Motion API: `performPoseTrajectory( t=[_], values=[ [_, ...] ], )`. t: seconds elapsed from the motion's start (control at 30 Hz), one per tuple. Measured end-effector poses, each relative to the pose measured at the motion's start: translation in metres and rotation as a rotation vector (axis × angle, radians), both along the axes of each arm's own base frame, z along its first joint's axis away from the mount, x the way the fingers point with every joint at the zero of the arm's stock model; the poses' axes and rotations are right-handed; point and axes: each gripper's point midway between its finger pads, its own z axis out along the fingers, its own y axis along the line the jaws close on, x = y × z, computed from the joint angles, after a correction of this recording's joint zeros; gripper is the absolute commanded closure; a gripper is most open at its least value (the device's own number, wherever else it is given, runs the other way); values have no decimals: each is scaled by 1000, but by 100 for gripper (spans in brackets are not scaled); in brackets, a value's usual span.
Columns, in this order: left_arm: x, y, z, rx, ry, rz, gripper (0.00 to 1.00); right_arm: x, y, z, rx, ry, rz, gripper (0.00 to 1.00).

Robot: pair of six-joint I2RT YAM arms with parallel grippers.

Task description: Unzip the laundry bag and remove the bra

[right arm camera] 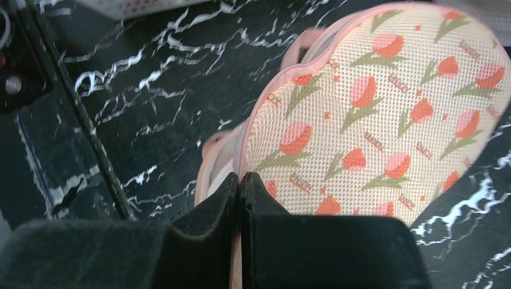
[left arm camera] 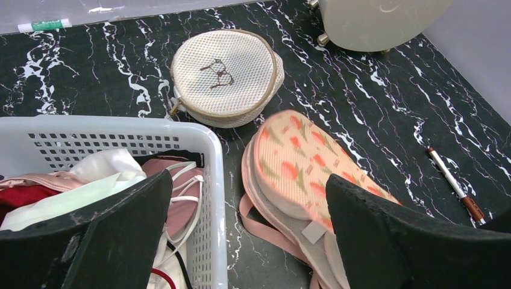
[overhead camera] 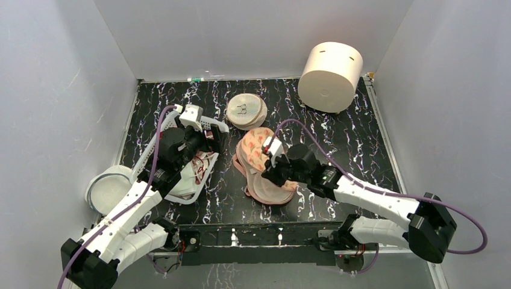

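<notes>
Laundry bag (right arm camera: 373, 108), peanut-shaped padded mesh with tulip print, lying on marbled black table (left arm camera: 373, 102), right gripper (right arm camera: 241, 178) pinching its pink trim, left gripper (left arm camera: 250, 183) hanging spread wide beside perforated plastic basket (left arm camera: 120, 127).

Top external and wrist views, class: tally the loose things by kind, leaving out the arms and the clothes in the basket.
Wash bags: 2 (laundry bag, round mesh disc)
Baskets: 1 (white basket)
Round tubs: 2 (cream drum, low white tub)
Pens: 2 (brown-tipped pen, green-and-white marker)
Total: 7
</notes>
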Motion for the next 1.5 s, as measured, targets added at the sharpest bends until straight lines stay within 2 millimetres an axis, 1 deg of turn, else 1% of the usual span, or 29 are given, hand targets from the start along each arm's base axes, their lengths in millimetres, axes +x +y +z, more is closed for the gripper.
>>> performPoseTrajectory(
  t=[0.1, 0.37, 0.47, 0.53, 0.57, 0.67, 0.73, 0.93, 1.03, 1.1, 1.13, 1.23, 1.3, 1.37, 1.43, 1.5],
  values=[
    [0, 0, 0, 1, 1, 1, 2, -14, 7, -18, -55, 29, 54, 100],
    [1, 0, -2, 3, 4, 2, 2, -37, 20, -55, -151, 96, 136, 100],
    [1, 0, -2, 3, 4, 2, 2, -42, 24, -63, -161, 115, 144, 100],
    [1, 0, -2, 3, 4, 2, 2, -42, 26, -64, -158, 120, 137, 100],
    [1, 0, -2, 3, 4, 2, 2, -39, 30, -65, -147, 123, 118, 97],
    [1, 0, -2, 3, 4, 2, 1, -37, 35, -67, -135, 128, 104, 94],
    [1, 0, -2, 3, 4, 2, 2, -37, 37, -73, -138, 142, 97, 88],
    [1, 0, -2, 3, 4, 2, 1, -39, 39, -91, -154, 176, 93, 79],
    [1, 0, -2, 3, 4, 2, 2, -41, 40, -98, -158, 197, 95, 70],
    [1, 0, -2, 3, 5, 2, 2, -42, 42, -100, -155, 206, 100, 60],
    [1, 0, -2, 3, 5, 2, 2, -43, 42, -101, -151, 211, 100, 54],
    [1, 0, -3, 5, 7, 2, 2, -43, 44, -98, -137, 216, 95, 31],
    [1, 0, -4, 7, 11, 2, 2, -42, 44, -89, -117, 205, 87, 18],
    [2, -1, -4, 8, 12, 2, 2, -38, 45, -73, -84, 172, 74, 9],
    [2, -1, -5, 8, 12, 2, 2, -31, 44, -50, -34, 121, 51, 3],
    [2, -1, -5, 11, 13, 1, 2, -22, 41, -28, 17, 76, 21, 2]
  ],
)
